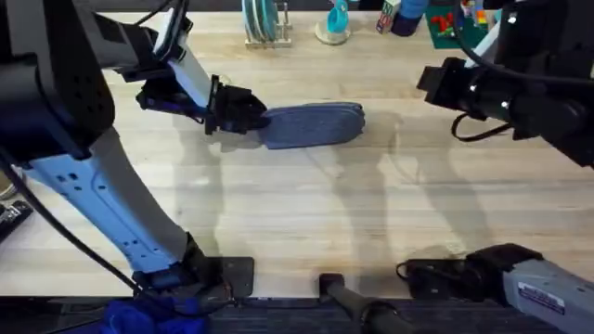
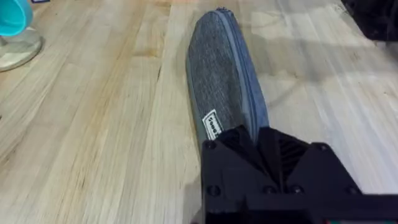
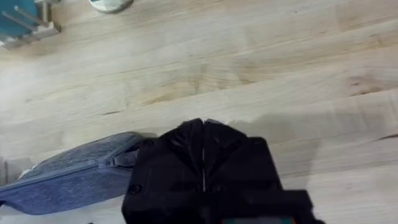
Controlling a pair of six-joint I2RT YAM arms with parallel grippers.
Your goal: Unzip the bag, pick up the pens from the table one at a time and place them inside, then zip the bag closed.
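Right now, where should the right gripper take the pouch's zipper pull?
Pinch the metal pull at the pouch's right end, coming down from the right: it lies flat on the fabric there, nearest the right gripper.

The bag (image 1: 314,124) is seen in a grey-blue heathered weave, with a small white label printed in dark letters (image 2: 212,125) and a blue-grey zipper band. The counter (image 1: 371,204) is shown in pale wood, striped with plank lines and brown grain. Both grippers (image 2: 261,146) (image 3: 202,140) are black.
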